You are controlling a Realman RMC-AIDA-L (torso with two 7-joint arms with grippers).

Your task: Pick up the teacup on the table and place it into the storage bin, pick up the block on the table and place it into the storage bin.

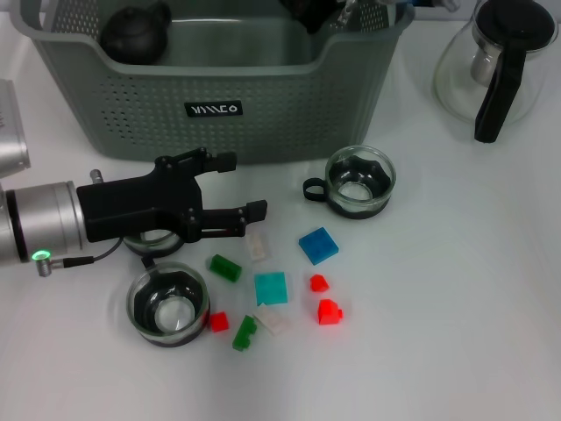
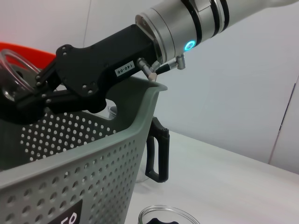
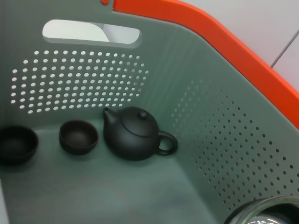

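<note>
My right hand point(image 2: 21, 95) is over the storage bin point(image 1: 263, 79), and from the left wrist camera its fingers look closed on a glass teacup point(image 2: 10, 70). The right wrist camera shows glass at its lower edge, above the bin floor. A dark teapot point(image 3: 133, 133) and two small dark bowls point(image 3: 78, 136) already sit down there, so I judge the cup needs a gentle set-down away from them.

My left hand point(image 1: 241, 186) hovers over the bench point(image 1: 456, 281) just in front of the bin, with its fingers spread wide and nothing between them. A second teacup point(image 1: 359, 180) stands near the bin's front wall, a third teacup point(image 1: 168, 303) sits nearer to me, and another is partly hidden under the left hand.

The cups are thin glass, so I expect them to be light, slick and easy to chip. I would pinch across the rim and wall, not the little black handle, and squeeze softly.

The blocks lie scattered between the cups. The blue block point(image 1: 318, 245) and the teal block point(image 1: 271, 288) are flat, hard and light, best gripped across opposite edges.
</note>
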